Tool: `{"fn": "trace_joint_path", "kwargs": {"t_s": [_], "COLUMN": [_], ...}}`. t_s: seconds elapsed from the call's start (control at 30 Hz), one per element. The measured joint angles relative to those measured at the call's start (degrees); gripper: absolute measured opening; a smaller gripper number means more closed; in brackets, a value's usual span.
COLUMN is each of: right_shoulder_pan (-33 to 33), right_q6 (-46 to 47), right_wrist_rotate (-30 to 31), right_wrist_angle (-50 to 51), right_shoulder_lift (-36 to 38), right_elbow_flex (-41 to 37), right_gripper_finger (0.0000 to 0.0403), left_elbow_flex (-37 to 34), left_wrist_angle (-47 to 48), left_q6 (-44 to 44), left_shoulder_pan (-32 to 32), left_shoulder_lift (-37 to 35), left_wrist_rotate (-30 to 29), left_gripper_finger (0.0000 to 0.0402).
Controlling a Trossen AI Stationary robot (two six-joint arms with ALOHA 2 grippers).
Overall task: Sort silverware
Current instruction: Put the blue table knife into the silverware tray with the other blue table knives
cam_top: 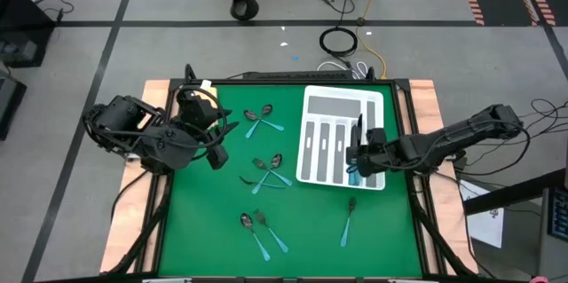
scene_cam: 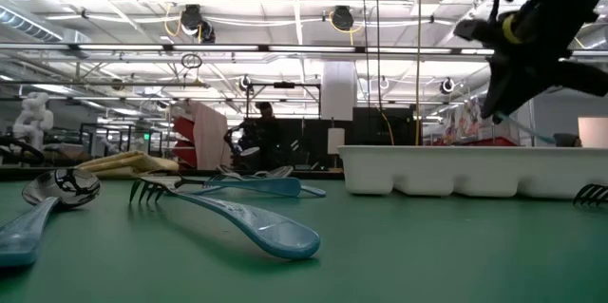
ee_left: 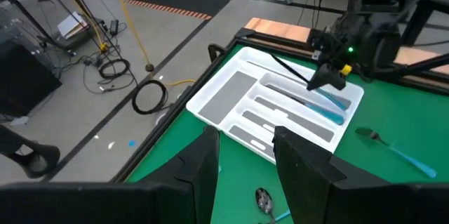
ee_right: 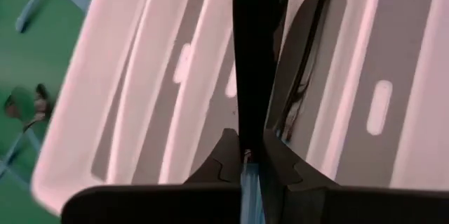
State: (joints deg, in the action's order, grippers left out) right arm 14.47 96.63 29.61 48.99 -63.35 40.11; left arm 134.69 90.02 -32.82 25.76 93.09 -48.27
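My right gripper (cam_top: 357, 152) hangs over the white slotted tray (cam_top: 311, 106), shut on a knife with a dark blade (cam_top: 359, 126) and a teal handle (cam_top: 352, 176). It also shows in the left wrist view (ee_left: 328, 76). More teal-handled forks and spoons lie flat on the green mat: a pair at the far left (cam_top: 260, 120), a cluster in the middle (cam_top: 267, 170), a pair near the front (cam_top: 259, 227) and a single fork (cam_top: 348, 217). My left gripper (cam_top: 216, 145) is open and empty at the mat's left side, above the mat. My right gripper pinches the knife between its two fingers (ee_right: 228, 155), about where the teal handle (ee_right: 250, 176) meets the dark blade (ee_right: 254, 55). The fingers come from the table's right, slanting down, and lie across the knife. The knife is lifted over the tray, blade toward the far edge.
The tray has several long slots and one cross slot at its far end (cam_top: 344, 99). Wooden table borders (cam_top: 426, 106) frame the mat. In the low view a fork (scene_cam: 233, 216) and a spoon (scene_cam: 52, 198) lie close to the camera. Bare mat lies between the front pair and the single fork.
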Motion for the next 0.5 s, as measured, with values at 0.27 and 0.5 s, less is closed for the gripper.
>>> {"fn": "trace_joint_path", "kwargs": {"t_s": [0.27, 0.5], "right_shoulder_pan": [-4.4, -6.67], "right_q6": [-4.15, -6.56], "right_wrist_rotate": [-3.24, -6.01], "right_wrist_angle": [-9.36, -13.0], "right_shoulder_lift": [0.02, 0.0], "right_elbow_flex": [-6.85, -9.71], "right_gripper_finger": [0.0, 0.0005], "left_elbow_flex": [0.0, 0.01], "left_wrist_angle": [0.0, 0.0], "left_q6": [0.37, 0.73], "left_shoulder_pan": [0.0, -0.02], "left_shoulder_lift": [-0.01, -0.01], "left_wrist_rotate": [-0.02, -0.03], "left_gripper_finger": [0.0141, 0.0141]}}
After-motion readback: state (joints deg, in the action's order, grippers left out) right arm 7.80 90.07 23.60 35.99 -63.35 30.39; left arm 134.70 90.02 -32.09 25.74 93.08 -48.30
